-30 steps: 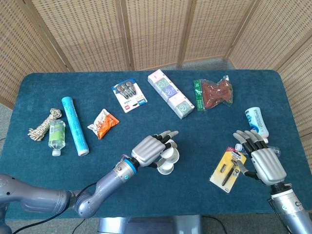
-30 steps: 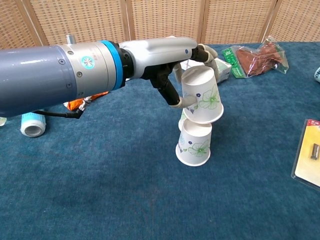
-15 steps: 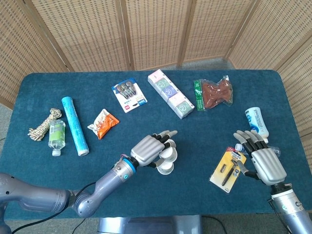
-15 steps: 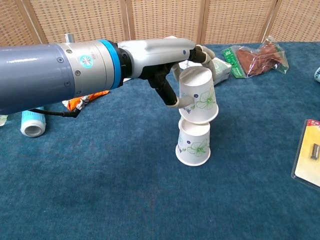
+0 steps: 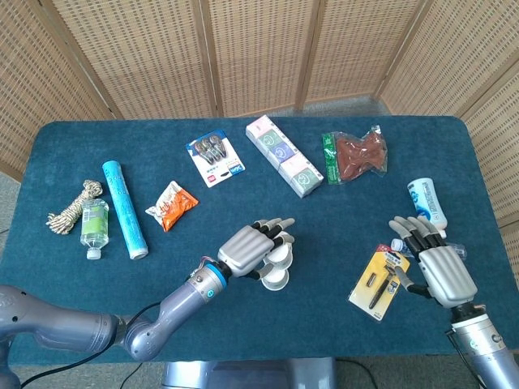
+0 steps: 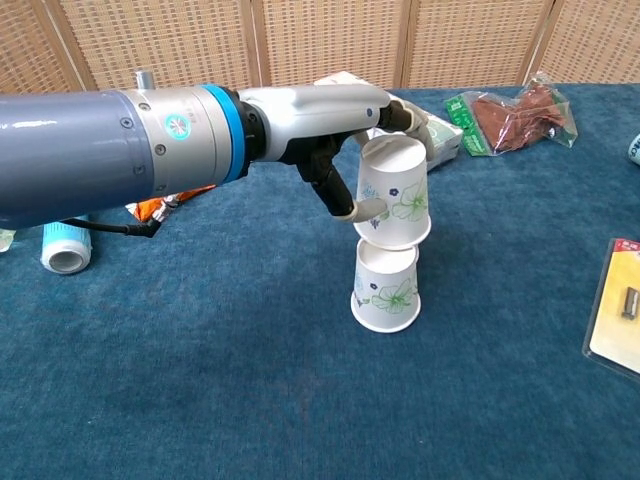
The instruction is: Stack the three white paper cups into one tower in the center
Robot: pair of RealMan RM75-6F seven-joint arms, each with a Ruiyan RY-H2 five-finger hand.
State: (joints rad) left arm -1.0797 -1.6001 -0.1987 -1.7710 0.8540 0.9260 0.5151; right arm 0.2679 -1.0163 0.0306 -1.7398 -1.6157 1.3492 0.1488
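Now: held cup (image 6: 393, 193), clasped by left hand (image 6: 330, 120) fingers (image 6: 345, 205), has its rim at the standing cups' tops. Right hand (image 5: 434, 263) idle, fingers apart.

Upside-down floral cup (image 6: 394, 203) atop lower cup (image 6: 387, 288)

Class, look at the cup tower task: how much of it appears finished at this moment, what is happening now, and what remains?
Done: two upside-down cups, one behind the other, stand on the table as the base. In hand: the left hand holds a third upside-down cup just over them, its rim at the base's top; whether it is seated cannot be told. Left: release it. The right hand rests open.
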